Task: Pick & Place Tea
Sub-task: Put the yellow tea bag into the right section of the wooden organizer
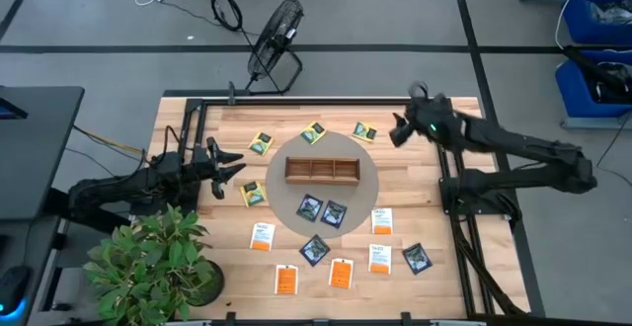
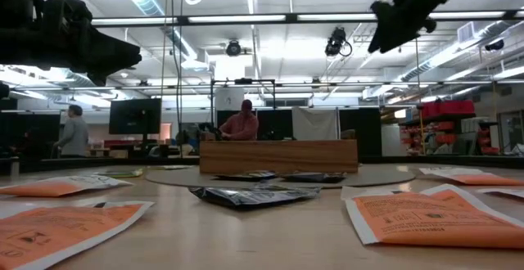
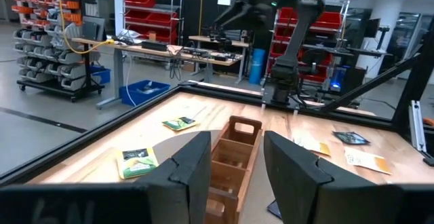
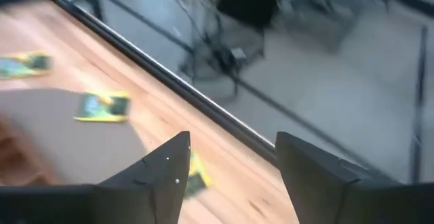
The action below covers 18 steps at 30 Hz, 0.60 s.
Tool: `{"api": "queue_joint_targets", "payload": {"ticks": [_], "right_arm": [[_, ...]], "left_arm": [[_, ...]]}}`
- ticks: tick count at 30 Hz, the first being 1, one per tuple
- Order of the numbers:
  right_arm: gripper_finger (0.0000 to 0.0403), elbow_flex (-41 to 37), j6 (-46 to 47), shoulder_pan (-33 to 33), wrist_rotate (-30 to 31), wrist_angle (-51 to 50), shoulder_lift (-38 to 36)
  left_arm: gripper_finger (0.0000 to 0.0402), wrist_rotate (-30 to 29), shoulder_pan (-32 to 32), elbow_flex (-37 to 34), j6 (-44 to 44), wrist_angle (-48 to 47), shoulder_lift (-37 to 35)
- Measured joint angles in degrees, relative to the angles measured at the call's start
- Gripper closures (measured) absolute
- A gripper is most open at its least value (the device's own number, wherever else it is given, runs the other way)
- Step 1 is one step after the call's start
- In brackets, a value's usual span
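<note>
One yellow-green packet (image 4: 196, 173) half-hidden — right claw (image 4: 230, 163) gaping

Left gripper (image 1: 235, 168), fingers apart and empty, left of the wooden tray (image 1: 322, 171); right gripper (image 1: 400, 131), fingers apart, raised to its right.

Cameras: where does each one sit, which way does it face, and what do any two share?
High: overhead, straight down; table, both arms, wooden tray.
Low: table-top height, level across the packets to the tray; arms overhead.
Left wrist: past the open left gripper along the tray toward the other arm.
Right wrist: past the open right gripper at the table edge and floor.
Shared: tray in high, low, left wrist.
</note>
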Motion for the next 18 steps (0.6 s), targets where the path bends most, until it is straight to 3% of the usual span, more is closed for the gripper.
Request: {"api": "queue_joint_targets", "payload": {"ticks": [5,9,18], "right_arm": [[0.0191,7.20,-4.00,-10.39,-8.91,-3.63,10.64],[0.0185,10.41,-8.67,-15.34,-11.63,-5.59,18.82],[0.0126,17.38,-13.36,-21.04,-16.02,-9.74,38.43]], "left_arm": [[0.0259,-0.02,0.00,0.00,1.02,0.00,0.00],[0.0259,0.00,0.00,0.00,0.99,-0.07,0.00],[0.0259,0.03,0.00,0.00,1.06,-0.22,0.00]]}}
